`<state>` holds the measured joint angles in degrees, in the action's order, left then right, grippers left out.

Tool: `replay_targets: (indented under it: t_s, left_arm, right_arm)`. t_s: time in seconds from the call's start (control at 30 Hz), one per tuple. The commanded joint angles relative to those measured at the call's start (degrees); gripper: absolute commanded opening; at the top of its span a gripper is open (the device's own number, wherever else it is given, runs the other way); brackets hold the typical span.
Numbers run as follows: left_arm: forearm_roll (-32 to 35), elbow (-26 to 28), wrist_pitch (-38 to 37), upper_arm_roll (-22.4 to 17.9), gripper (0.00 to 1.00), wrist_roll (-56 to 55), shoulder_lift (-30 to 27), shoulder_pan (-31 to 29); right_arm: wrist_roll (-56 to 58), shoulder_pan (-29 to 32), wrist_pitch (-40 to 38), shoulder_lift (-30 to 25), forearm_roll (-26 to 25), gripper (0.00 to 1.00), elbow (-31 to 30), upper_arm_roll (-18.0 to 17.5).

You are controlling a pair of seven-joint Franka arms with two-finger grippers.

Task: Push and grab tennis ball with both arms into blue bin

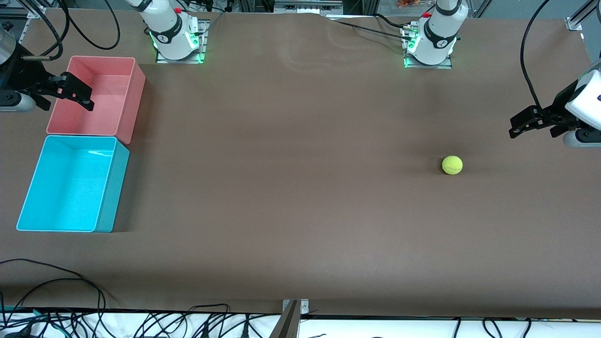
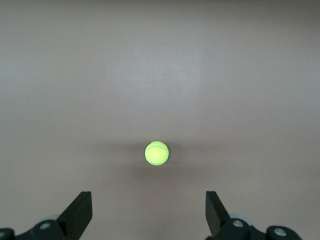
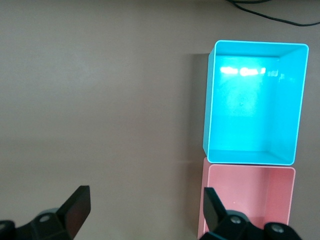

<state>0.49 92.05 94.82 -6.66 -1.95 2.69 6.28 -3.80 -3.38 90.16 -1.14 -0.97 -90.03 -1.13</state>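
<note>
Tennis ball (image 2: 156, 153) sits mid-frame on the brown table (image 2: 160, 60); left gripper (image 2: 149, 212) fingers spread wide at the bottom

Bare table (image 1: 291, 155) lies between tennis ball (image 1: 452, 165) and blue bin (image 1: 105, 197).

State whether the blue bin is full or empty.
Empty: the blue bin shows only bare floor inside; the tennis ball lies out on the table.

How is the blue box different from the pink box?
The blue bin is cyan-blue, while the pink bin is pink-red. The blue bin lies nearer to the front camera; the pink bin sits closer to the robots' bases. The open right gripper hangs over the pink bin, and nothing hangs over the blue bin. Both are rectangular tubs of similar size, both empty, standing side by side at the right arm's end of the table.
</note>
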Motion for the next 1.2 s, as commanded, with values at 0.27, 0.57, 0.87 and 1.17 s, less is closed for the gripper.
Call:
replay_targets:
  t_s: [0.27, 0.57, 0.87, 1.17]
  left_arm:
    - [1.27, -1.70, -1.39, -0.11, 1.00, 0.37, 0.65, 0.22]
    - [1.18, -1.70, -1.39, -0.11, 1.00, 0.37, 0.65, 0.22]
    - [1.27, -1.70, -1.39, -0.11, 1.00, 0.37, 0.65, 0.22]
    - [1.27, -1.70, -1.39, -0.11, 1.00, 0.37, 0.65, 0.22]
  right_arm:
    - [0.54, -0.31, -0.25, -0.26, -0.87, 1.00, 0.91, -0.10]
    - [0.54, -0.31, -0.25, -0.26, -0.43, 1.00, 0.91, -0.10]
    - [0.54, -0.40, 0.10, -0.26, -0.43, 1.00, 1.18, -0.18]
    - [0.54, -0.40, 0.10, -0.26, -0.35, 1.00, 1.26, -0.19]
